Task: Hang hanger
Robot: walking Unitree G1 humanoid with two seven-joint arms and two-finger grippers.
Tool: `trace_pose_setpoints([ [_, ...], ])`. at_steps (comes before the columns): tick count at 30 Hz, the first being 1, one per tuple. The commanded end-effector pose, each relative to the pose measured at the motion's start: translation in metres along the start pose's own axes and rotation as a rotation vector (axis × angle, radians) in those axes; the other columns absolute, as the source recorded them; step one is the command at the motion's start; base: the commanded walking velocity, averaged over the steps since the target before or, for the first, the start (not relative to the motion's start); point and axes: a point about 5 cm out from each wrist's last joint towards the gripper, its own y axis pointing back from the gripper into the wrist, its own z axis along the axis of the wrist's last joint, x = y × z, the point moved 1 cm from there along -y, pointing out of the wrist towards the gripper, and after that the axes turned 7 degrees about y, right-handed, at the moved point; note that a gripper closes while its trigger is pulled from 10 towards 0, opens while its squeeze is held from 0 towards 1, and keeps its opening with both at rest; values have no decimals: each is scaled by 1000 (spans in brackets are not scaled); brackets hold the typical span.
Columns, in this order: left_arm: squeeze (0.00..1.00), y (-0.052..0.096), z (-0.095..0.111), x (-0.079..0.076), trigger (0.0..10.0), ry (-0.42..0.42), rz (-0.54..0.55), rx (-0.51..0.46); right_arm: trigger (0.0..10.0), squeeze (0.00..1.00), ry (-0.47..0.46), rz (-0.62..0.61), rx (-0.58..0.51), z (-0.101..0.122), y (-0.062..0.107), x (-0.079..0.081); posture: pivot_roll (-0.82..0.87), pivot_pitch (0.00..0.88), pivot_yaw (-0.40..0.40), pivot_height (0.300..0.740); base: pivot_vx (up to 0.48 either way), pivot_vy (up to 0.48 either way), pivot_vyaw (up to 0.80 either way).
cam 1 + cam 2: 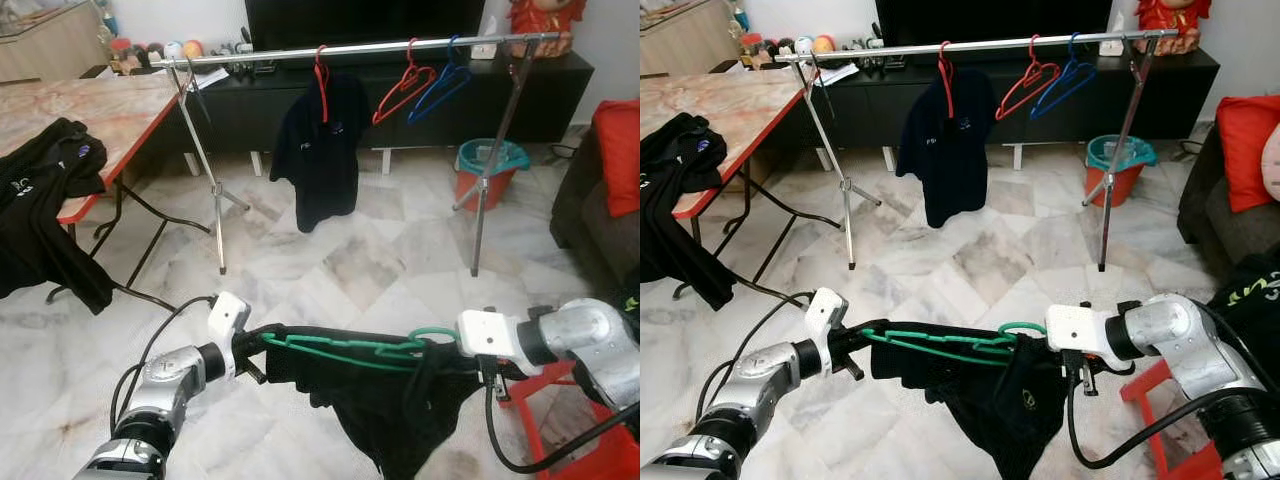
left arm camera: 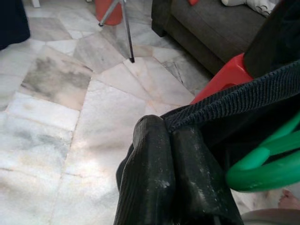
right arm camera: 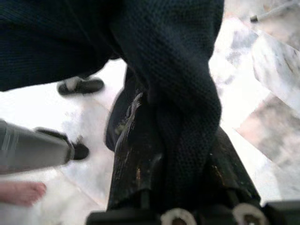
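A green hanger (image 1: 345, 349) carrying a black shirt (image 1: 385, 400) hangs low in front of me, stretched between both grippers. My left gripper (image 1: 255, 345) is shut on the shirt's edge at the hanger's left end; in the left wrist view its fingers (image 2: 150, 159) press together on the hem beside the green hanger (image 2: 262, 168). My right gripper (image 1: 447, 358) is shut on bunched black fabric (image 3: 183, 93) by the hanger's hook. Further off stands the silver rail (image 1: 350, 50), holding a black shirt on a red hanger (image 1: 320, 150), a bare red hanger (image 1: 403, 85) and a blue hanger (image 1: 440, 85).
A marble-topped table (image 1: 100, 110) with black clothes (image 1: 40, 200) stands at the left. A dark sofa (image 1: 585, 210) and red stool (image 1: 560, 420) are on my right. An orange bucket (image 1: 488, 172) sits by the rack's right leg. A person's bare foot (image 3: 21, 192) is close by.
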Motion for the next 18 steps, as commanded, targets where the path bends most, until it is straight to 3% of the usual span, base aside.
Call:
trace_pose_setpoints([
  [1, 0, 14, 3, 15, 10000, 8, 85, -11, 0, 0, 14, -22, -94, 15, 8, -7, -14, 0, 117, 740, 0, 0, 0],
  [9, 0, 14, 4, 14, 10000, 20, 88, -25, 0, 0, -34, -67, -298, 38, 9, -20, -13, 0, 120, 740, 0, 0, 0],
  [18, 0, 15, 5, 16, 10000, 20, 87, -25, 0, 0, 61, 75, 28, 5, 14, -5, -18, 0, 121, 740, 0, 0, 0],
])
